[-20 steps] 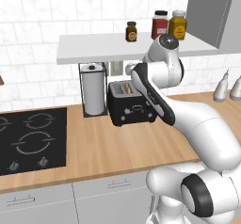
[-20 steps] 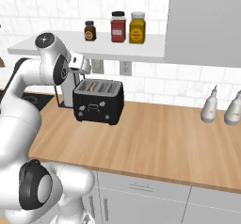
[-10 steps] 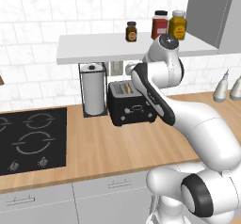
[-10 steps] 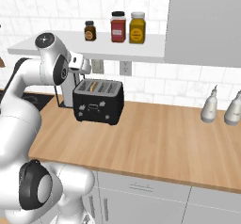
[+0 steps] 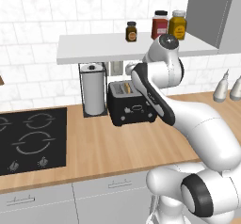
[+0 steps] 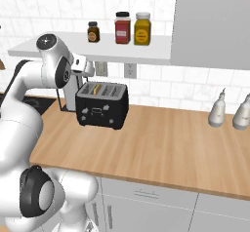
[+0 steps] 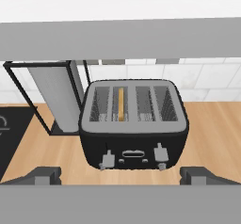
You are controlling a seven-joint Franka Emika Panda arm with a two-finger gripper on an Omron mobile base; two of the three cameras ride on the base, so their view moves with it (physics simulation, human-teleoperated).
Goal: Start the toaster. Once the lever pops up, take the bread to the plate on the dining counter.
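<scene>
The gripper (image 7: 120,175) hangs spread fully wide with nothing between its jaws, poised above and just in front of the toaster (image 7: 133,124). The toaster stands on the wooden desk (image 7: 207,133) directly ahead of the gripper, its two levers facing it. The bread (image 7: 121,104) sits edge-up in the slot left of centre. A paper-towel holder (image 7: 56,96) stands just beside the toaster, further left.
</scene>
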